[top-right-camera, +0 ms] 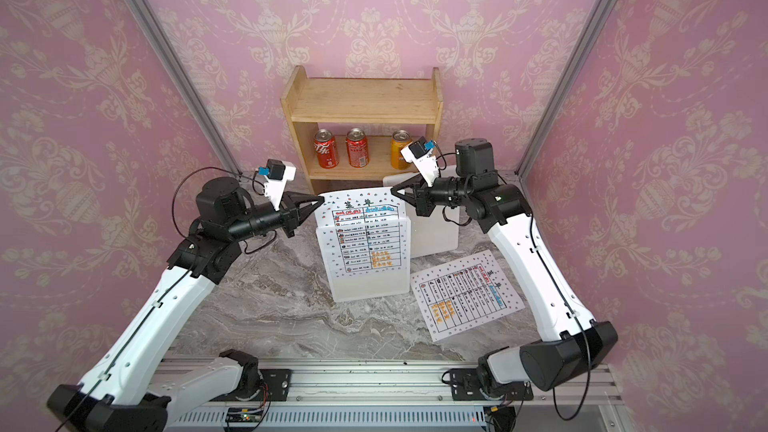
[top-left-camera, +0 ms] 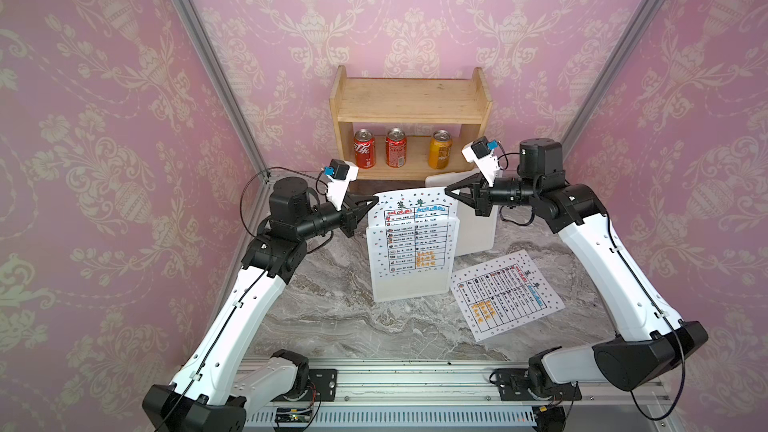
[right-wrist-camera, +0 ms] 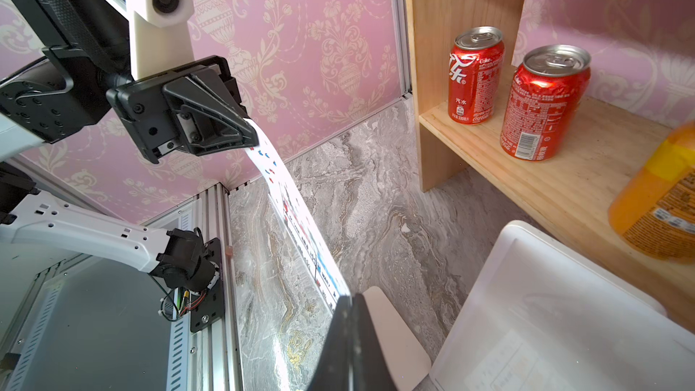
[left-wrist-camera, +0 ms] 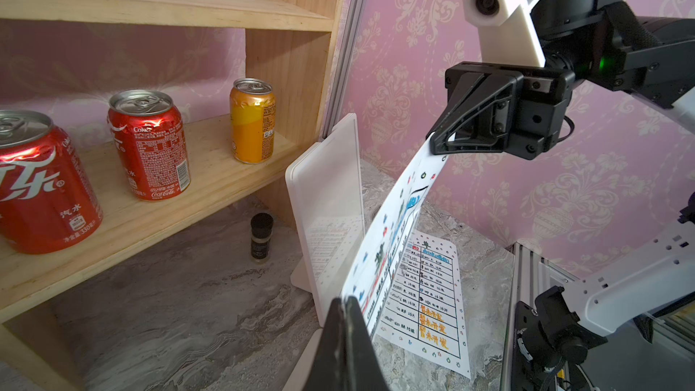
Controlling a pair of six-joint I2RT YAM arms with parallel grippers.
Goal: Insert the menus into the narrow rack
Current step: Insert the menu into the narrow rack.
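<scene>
Two grippers share one sheet. Your left gripper (top-left-camera: 372, 202) is clamped on one upper corner of the held menu (top-left-camera: 409, 238), and your right gripper (top-left-camera: 449, 192) is clamped on the other. Both wrist views show the jaws pressed together with paper between them. Holding both top corners keeps the thin sheet taut and flat. I judge this necessary, since a limp sheet would buckle at the slot mouth.

The sheet stands upright with its lower part inside the rack (top-left-camera: 409, 290), and its ruled table shows through the translucent front panel. The strip bearing the green title stands above the rim. Its bottom edge appears short of the rack floor, so I judge the insertion incomplete.

The second menu (top-left-camera: 505, 295) lies flat on the table (top-left-camera: 340, 326), to the right of the rack and apart from it, not yet handled. A second holder (top-left-camera: 478, 238) stands behind, near the wooden shelf (top-left-camera: 411, 97) with three cans (top-left-camera: 396, 147).

Risk: if you lower one arm faster than the other, the sheet may skew or crease.
</scene>
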